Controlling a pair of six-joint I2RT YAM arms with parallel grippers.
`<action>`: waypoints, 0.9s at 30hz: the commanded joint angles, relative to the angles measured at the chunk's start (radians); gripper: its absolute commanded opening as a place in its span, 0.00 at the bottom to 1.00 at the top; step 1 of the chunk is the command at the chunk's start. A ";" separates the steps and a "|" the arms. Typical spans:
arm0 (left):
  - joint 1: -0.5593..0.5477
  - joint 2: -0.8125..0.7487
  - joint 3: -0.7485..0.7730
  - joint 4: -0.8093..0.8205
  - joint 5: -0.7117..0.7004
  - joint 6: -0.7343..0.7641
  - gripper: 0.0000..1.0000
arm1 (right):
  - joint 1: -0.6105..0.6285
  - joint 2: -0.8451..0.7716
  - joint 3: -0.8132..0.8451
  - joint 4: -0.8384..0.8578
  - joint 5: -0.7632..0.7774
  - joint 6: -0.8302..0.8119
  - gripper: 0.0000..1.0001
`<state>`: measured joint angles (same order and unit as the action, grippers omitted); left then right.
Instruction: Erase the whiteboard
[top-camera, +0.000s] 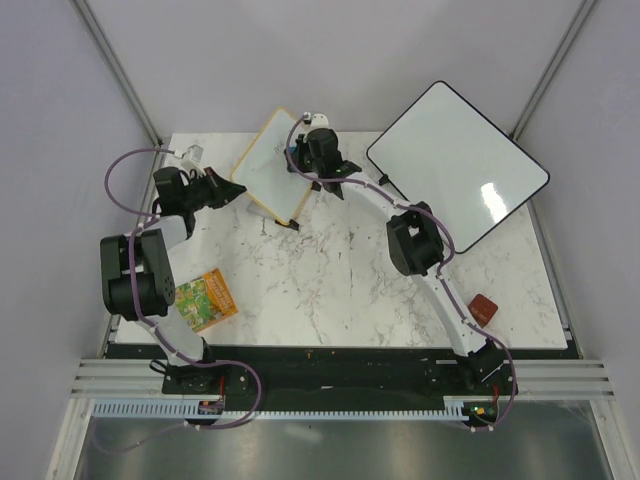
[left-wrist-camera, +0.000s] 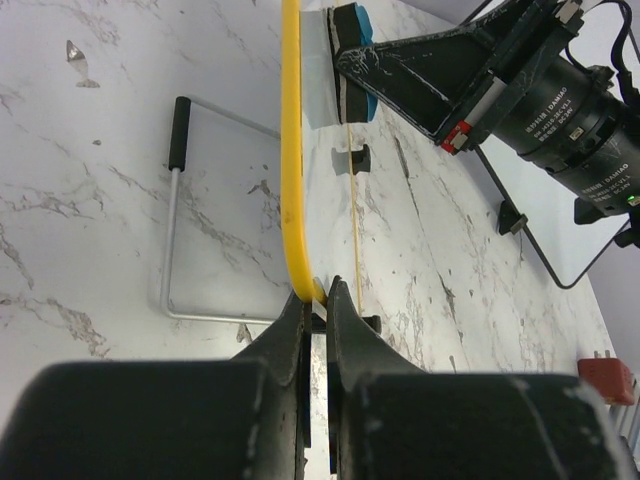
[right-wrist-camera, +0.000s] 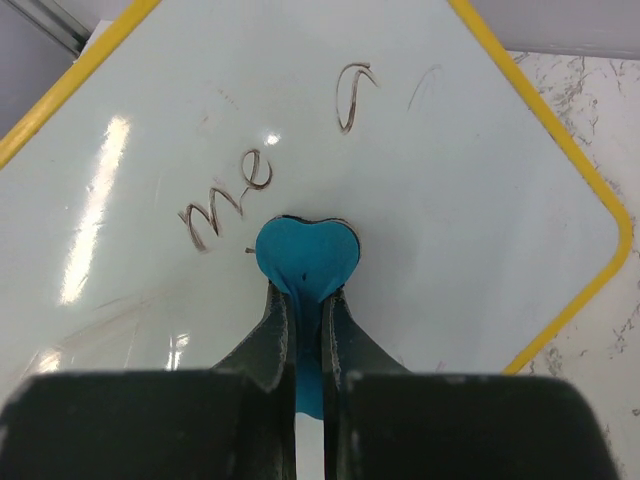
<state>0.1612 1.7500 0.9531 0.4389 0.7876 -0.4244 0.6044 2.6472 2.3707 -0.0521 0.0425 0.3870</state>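
While your left gripper (left-wrist-camera: 316, 308) sits at a corner of the whiteboard (right-wrist-camera: 450, 190), its jaws are pinched fully together on the yellow frame there, and the board stands tilted on edge, running straight ahead of those fingers. Your right gripper (right-wrist-camera: 308, 300) is nearly closed as well, clamped on the blue eraser (right-wrist-camera: 305, 255), whose pad is pressed against the white face directly ahead of its fingertips. Just beyond the eraser and to its left, note dark handwriting (right-wrist-camera: 228, 198) reading "me"; a looped stroke (right-wrist-camera: 352, 95) lies further ahead, slightly right. Faint smears show on the face at the right gripper's near left. Seen from the left wrist, a wire stand (left-wrist-camera: 172, 230) with a black sleeve lies on the marble table (left-wrist-camera: 90, 130), ahead and left of the left gripper. The black-framed whiteboard (top-camera: 460, 165) sits to the right of the right gripper, apart from it. A red-brown block (top-camera: 485, 308) lies well behind that gripper, near the arm's base. A green packet (top-camera: 205, 300) lies behind your left gripper.
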 joint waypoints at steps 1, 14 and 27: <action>-0.051 -0.024 -0.011 -0.098 0.071 0.141 0.02 | 0.023 -0.018 -0.083 0.078 -0.041 0.024 0.00; -0.051 -0.118 -0.017 -0.216 0.048 0.203 0.02 | -0.006 -0.214 -0.411 0.297 -0.128 0.020 0.00; -0.051 -0.244 -0.089 -0.278 0.061 0.184 0.02 | -0.057 -0.362 -0.646 0.524 -0.269 0.072 0.00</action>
<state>0.1261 1.5589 0.8967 0.2386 0.7948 -0.2863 0.5705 2.3627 1.7420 0.3672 -0.1486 0.4179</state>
